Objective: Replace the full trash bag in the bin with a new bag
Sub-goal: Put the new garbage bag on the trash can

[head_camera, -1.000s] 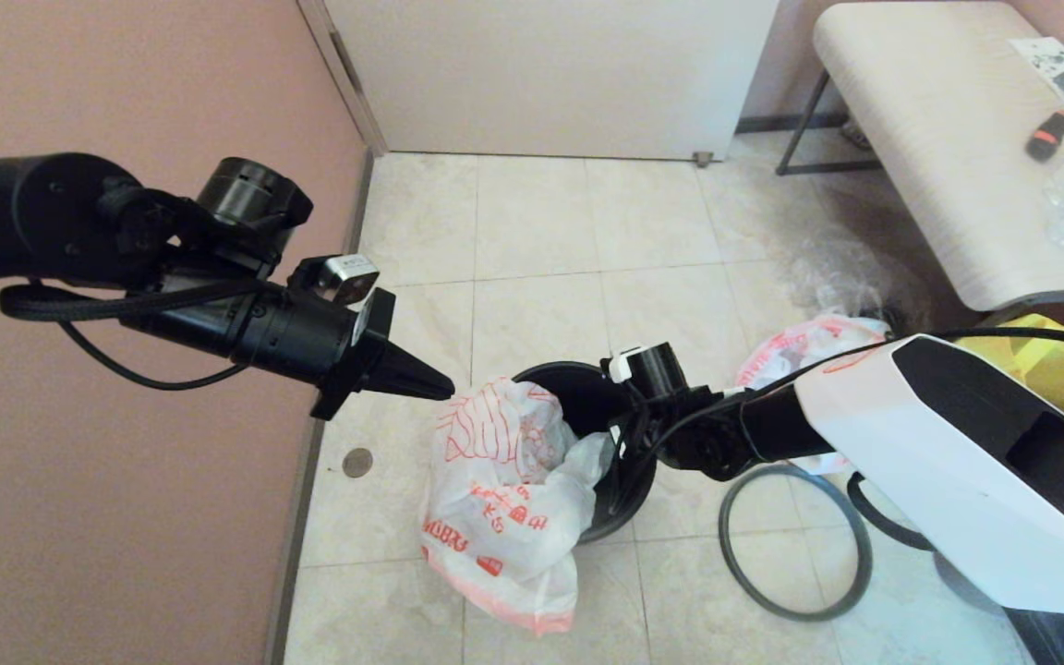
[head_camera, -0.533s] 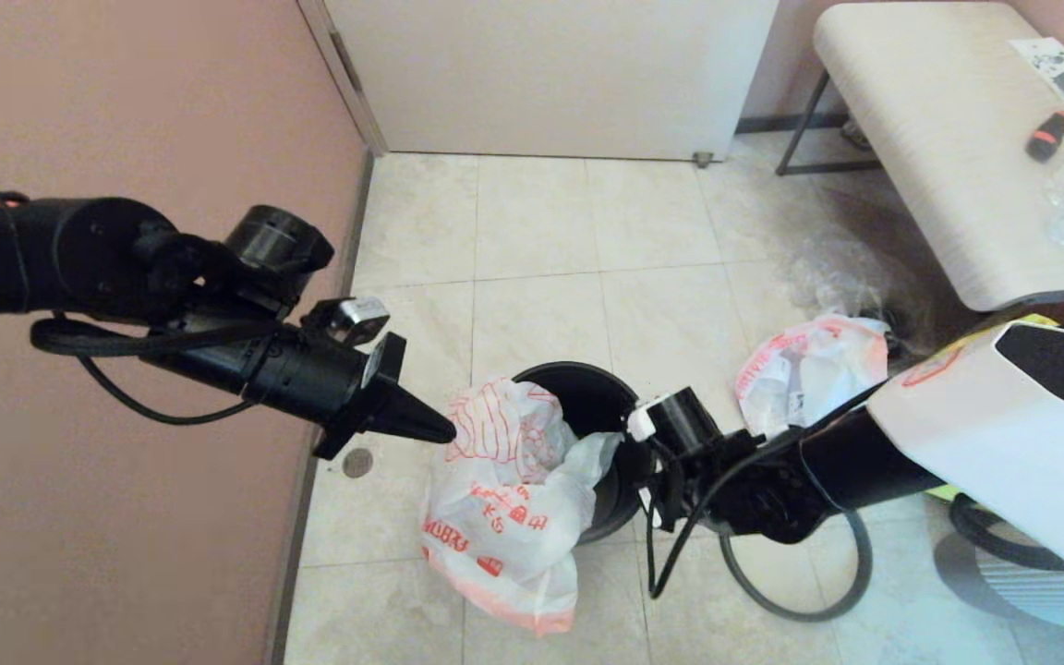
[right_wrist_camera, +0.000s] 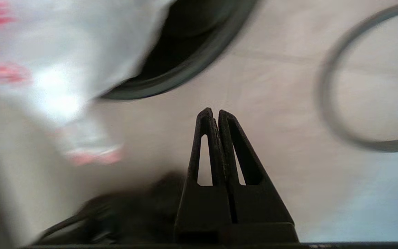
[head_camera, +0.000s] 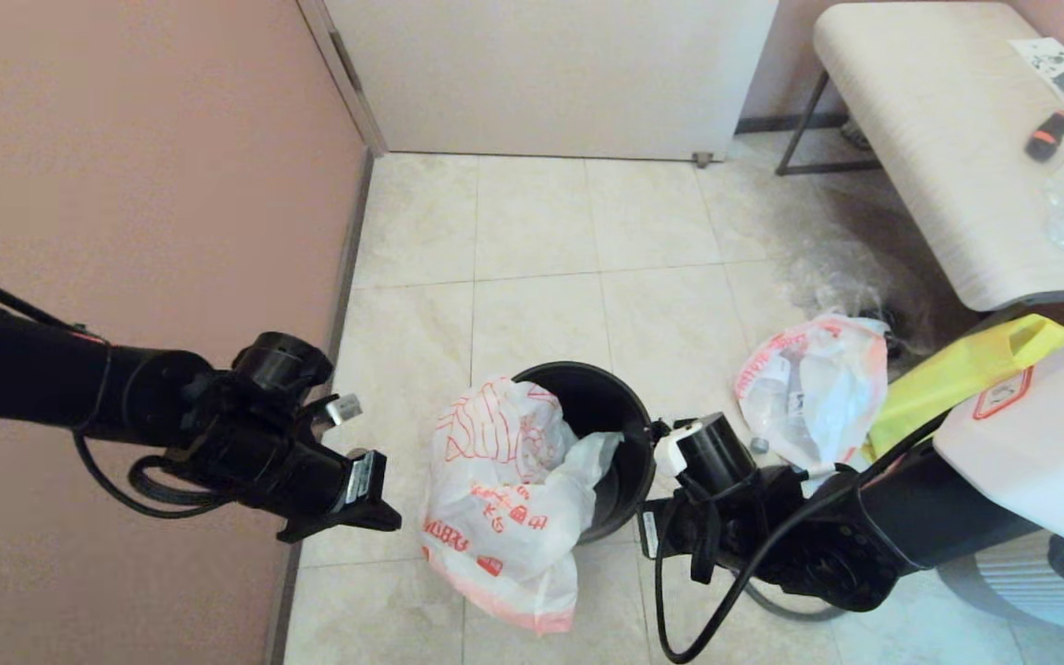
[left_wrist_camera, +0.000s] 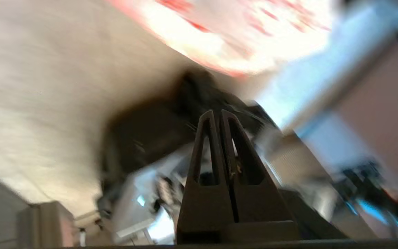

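On the floor in the head view, the new bag (head_camera: 506, 503) drapes over the bin (head_camera: 608, 416) rim, the full trash bag (head_camera: 814, 388) well apart near the table (head_camera: 920, 139). Left wrist view: left gripper (left_wrist_camera: 217, 114) fingers pressed together, empty. Right wrist view: right gripper (right_wrist_camera: 212, 113) fingers closed, empty, above bare floor beside the grey hoop (right_wrist_camera: 327, 114).

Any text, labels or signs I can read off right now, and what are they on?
New bag: red characters and Latin-looking letters, upside down, too small to read.
Full trash bag: red print, unreadable.
Robot's white arm cover: red-bordered label, unreadable.
Paper on the bench: black print, unreadable.
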Available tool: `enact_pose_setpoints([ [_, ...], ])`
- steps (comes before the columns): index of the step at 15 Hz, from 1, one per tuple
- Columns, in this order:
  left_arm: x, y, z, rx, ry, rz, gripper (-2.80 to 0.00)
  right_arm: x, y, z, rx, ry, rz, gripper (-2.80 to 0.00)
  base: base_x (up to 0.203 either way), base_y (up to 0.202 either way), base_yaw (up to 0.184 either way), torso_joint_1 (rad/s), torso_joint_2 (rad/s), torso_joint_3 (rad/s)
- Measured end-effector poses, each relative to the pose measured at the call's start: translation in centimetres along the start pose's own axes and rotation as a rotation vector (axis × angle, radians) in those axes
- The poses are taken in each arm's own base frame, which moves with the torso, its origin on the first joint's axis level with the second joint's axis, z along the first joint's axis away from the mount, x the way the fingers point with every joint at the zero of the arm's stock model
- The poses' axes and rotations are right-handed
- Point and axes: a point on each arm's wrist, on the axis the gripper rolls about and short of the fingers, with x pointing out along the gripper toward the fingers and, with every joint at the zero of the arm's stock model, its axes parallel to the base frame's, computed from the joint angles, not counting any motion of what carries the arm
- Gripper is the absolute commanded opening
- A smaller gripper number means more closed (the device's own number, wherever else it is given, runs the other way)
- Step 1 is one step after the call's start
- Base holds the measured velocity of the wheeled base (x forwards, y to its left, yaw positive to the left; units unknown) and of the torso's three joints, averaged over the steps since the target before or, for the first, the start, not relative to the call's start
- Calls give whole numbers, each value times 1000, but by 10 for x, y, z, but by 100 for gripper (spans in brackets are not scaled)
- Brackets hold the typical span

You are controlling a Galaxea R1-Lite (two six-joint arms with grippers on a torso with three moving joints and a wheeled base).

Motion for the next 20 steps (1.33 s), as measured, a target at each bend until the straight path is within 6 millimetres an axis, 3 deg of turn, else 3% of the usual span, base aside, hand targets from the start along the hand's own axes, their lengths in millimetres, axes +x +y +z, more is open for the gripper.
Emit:
enact_pose_setpoints([
  [3, 22, 25, 10, 31, -10, 9, -280, 1, 2, -2, 73, 63, 139, -280, 0, 0, 0, 0, 0, 0],
  [7, 64, 46, 25, 23, 32, 62, -280, 17, 0, -10, 83, 78, 191, -280, 0, 0, 0, 0, 0, 0],
  [8, 75, 50, 28, 21, 46, 78, 0, 23, -1, -13, 86, 72, 196, -280, 0, 0, 0, 0, 0, 0],
  [12, 104, 54, 28, 77, 108, 109, 0, 37, -5, -20, 96, 84, 214, -280, 0, 0, 0, 0, 0, 0],
  [17, 125, 10, 10, 27, 155, 175, 0, 36, -10, -16, 114, 27, 245, -280, 0, 0, 0, 0, 0, 0],
  [20, 138, 2, 9, 34, 147, 221, 0, 28, -15, -10, 129, -42, 268, -280, 0, 0, 0, 0, 0, 0],
])
